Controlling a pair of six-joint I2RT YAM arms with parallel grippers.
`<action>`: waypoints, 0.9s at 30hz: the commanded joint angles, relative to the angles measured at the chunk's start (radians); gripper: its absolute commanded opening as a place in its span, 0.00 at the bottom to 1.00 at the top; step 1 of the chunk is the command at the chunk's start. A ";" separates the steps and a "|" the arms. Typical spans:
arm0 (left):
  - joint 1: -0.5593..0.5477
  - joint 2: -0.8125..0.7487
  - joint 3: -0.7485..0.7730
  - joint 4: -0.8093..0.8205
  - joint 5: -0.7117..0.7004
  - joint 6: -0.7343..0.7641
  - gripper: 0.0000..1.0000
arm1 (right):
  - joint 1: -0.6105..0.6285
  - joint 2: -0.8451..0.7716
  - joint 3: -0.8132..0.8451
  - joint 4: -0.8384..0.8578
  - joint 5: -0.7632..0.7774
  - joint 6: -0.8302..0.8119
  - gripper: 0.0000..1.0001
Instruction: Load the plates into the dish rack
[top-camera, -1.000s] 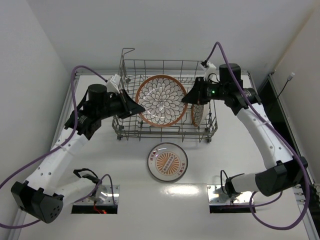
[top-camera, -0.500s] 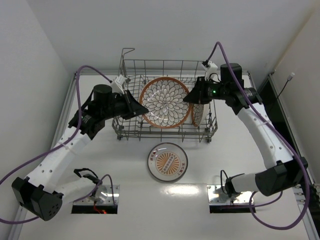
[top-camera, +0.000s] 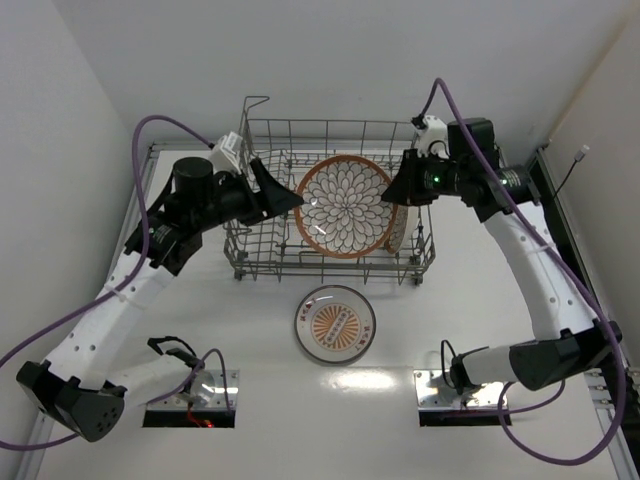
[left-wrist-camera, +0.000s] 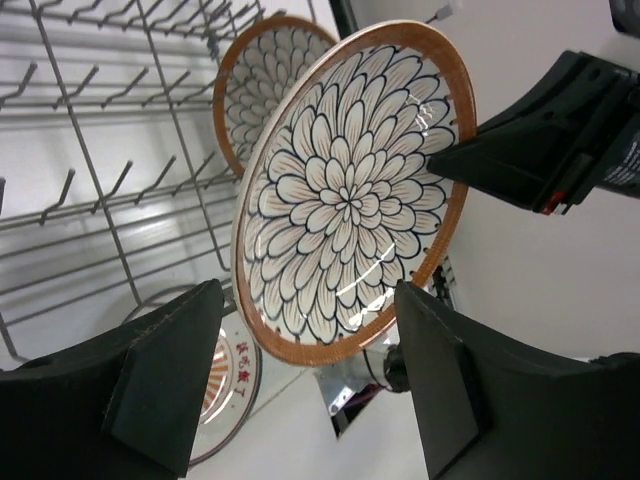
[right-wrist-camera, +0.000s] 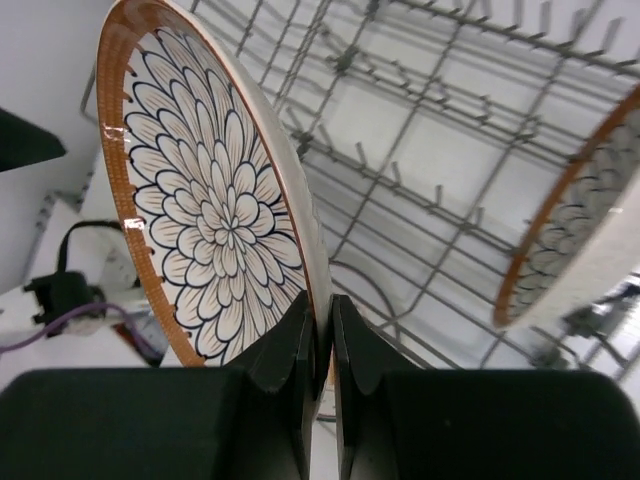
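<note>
At the left end of the dish rack (top-camera: 270, 255), the left gripper (top-camera: 285, 198) hangs over the wire basket with its jaws spread wide, holding nothing. Its fingertips point at the left rim of a brown-rimmed petal plate (top-camera: 345, 205); whether they touch it I cannot tell. That plate is held in the air over the middle of the rack, its patterned face turned upward. On the table (top-camera: 240, 320), just in front of the rack, lies the sunburst plate (top-camera: 336, 323), flat and well apart from both arms. Further right, the right gripper (top-camera: 398, 192) is pinched tight on the raised plate's right rim, one finger on each face. Beneath it, a second petal plate (top-camera: 402, 232) leans inside the rack's right end.
</note>
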 joint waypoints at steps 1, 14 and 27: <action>-0.007 -0.002 0.062 -0.033 -0.053 0.044 0.67 | -0.003 -0.020 0.159 -0.010 0.101 -0.013 0.00; 0.143 0.053 0.315 -0.397 -0.399 0.292 0.77 | -0.003 0.180 0.641 -0.426 0.709 -0.057 0.00; 0.372 0.062 0.098 -0.335 -0.364 0.420 0.80 | 0.121 0.315 0.815 -0.564 1.020 -0.056 0.00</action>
